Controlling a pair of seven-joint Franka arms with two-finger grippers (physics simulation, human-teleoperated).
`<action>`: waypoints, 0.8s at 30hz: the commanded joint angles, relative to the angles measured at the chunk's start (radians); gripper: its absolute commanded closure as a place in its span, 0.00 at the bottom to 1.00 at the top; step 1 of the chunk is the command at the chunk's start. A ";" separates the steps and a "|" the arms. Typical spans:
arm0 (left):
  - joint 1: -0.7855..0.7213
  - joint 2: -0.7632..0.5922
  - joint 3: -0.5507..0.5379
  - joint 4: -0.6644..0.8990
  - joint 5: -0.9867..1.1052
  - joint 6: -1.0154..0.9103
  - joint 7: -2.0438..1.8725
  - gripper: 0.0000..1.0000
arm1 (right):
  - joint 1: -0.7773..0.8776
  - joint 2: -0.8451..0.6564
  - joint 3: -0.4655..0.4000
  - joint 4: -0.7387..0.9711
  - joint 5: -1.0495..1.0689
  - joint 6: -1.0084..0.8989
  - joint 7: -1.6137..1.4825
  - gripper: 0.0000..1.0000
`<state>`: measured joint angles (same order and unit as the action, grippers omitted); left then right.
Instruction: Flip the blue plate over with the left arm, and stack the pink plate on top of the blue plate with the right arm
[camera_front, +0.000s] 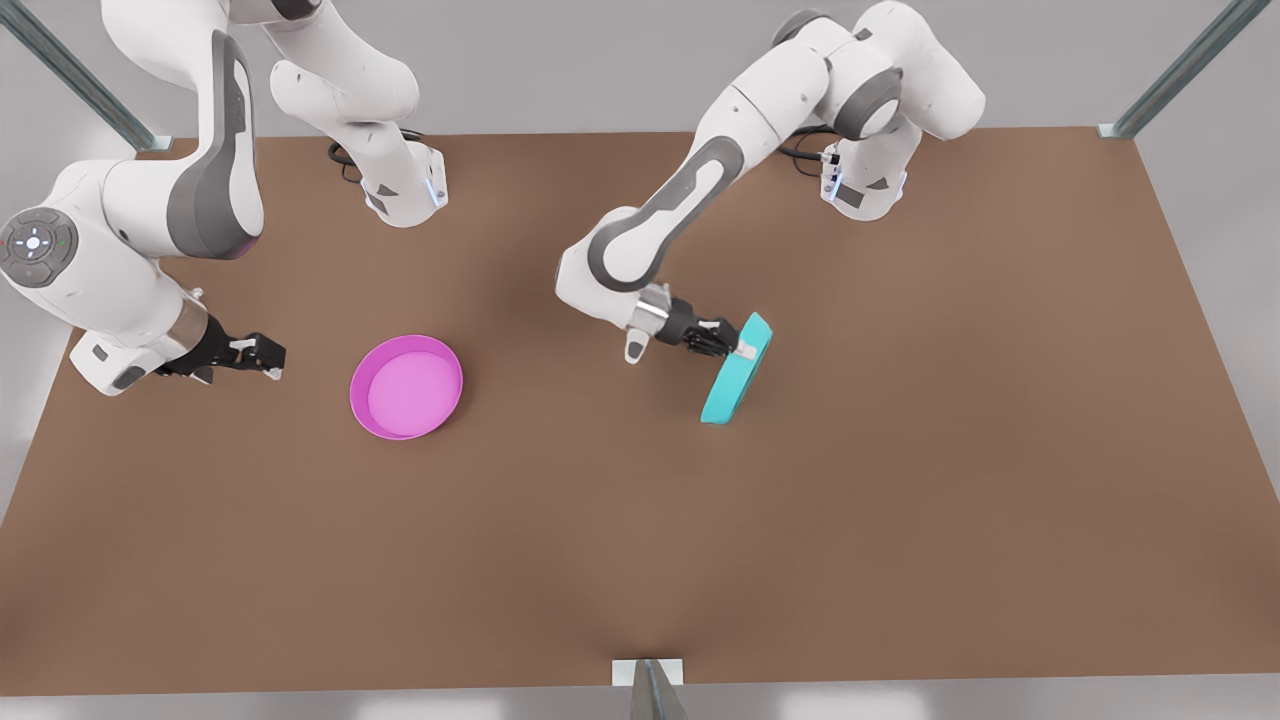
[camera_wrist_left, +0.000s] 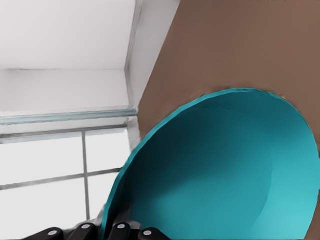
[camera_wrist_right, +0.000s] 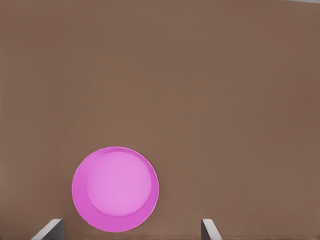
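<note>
The blue plate (camera_front: 735, 375) stands almost on its edge right of the table's middle in the front view, lower rim on the table. My left gripper (camera_front: 738, 345) is shut on its upper rim, reaching in from the front view's left. In the left wrist view the blue plate (camera_wrist_left: 225, 170) rises just past my left gripper (camera_wrist_left: 112, 234). The pink plate (camera_front: 406, 387) lies flat, open side up, left of centre. My right gripper (camera_front: 275, 358) waits open beside it on the front view's left, apart from it. Its wrist view has the pink plate (camera_wrist_right: 115, 189) between the fingertips (camera_wrist_right: 50, 230).
Both arm bases (camera_front: 405, 190) (camera_front: 865, 185) stand at the table's back edge. Metal frame posts (camera_front: 1180, 70) rise at the back corners, and a bracket (camera_front: 648, 672) sits at the front edge. Bare brown table (camera_front: 950, 450) stretches across the front and the front view's right.
</note>
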<state>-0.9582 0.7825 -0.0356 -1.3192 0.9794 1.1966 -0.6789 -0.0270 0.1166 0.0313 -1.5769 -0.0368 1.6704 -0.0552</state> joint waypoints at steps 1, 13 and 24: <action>-0.001 0.001 0.000 0.000 0.062 0.000 -0.002 0.79 | -0.002 0.000 -0.001 0.000 0.000 0.000 0.000 0.00; -0.073 0.121 0.002 0.024 0.154 -0.068 -0.017 0.79 | -0.002 0.009 -0.001 -0.002 0.003 0.000 0.000 0.00; -0.086 0.159 0.000 0.067 0.150 -0.081 -0.025 0.46 | -0.002 0.014 -0.004 0.000 0.003 0.002 -0.003 0.00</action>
<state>-1.0455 0.9430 -0.0348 -1.2503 1.0656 1.1197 -0.7064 -0.0292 0.1303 0.0276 -1.5770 -0.0338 1.6716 -0.0583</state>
